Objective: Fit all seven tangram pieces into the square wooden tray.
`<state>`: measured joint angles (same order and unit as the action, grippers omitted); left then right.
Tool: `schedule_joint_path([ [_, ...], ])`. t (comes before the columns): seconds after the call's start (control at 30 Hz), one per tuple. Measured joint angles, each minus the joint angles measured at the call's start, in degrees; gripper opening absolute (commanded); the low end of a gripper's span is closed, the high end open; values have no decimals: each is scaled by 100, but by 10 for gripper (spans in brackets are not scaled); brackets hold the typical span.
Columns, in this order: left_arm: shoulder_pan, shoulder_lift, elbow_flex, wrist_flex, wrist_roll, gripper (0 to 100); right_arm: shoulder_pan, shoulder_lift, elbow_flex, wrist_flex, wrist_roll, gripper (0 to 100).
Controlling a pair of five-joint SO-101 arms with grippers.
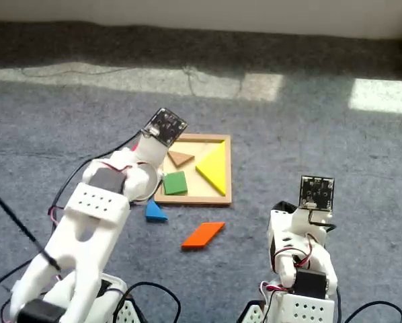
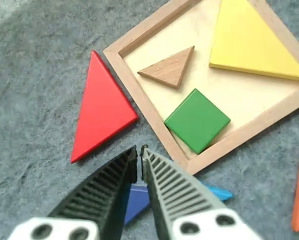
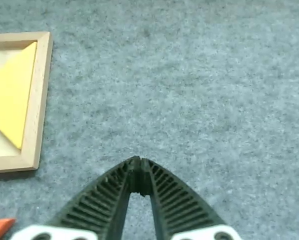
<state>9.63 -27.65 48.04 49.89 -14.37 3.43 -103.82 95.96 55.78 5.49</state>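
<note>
Three pieces are seated inside the tray [image 1: 194, 199]: one yellow triangle [image 1: 216, 168], one wooden triangle [image 1: 180, 158], one green square [image 1: 175, 182]. Four are left just outside it: one red triangle [image 2: 99, 107], two blue triangles [image 1: 154, 212], one orange parallelogram [image 1: 203, 234]. Both grippers are clenched on nothing, the left gripper [image 2: 140, 151] at the tray's corner, the right gripper [image 3: 139, 162] well apart from the tray.

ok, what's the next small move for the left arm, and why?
Probably open the left gripper and lower it onto the flat red triangle piece. The gripper is shut, with its tips close to that piece's near corner. The piece lies on the carpet just outside the wall of the square wooden tray, and there is bare floor inside the tray.
</note>
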Motion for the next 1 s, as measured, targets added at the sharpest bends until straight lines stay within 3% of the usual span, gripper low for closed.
schedule_joint_path([
  [0.37,448,2541,-1591,-53,0,53,0,0,0,0,0,8],
  [1.0,571,4730,-3604,-62,0,53,0,0,0,0,0,8],
])
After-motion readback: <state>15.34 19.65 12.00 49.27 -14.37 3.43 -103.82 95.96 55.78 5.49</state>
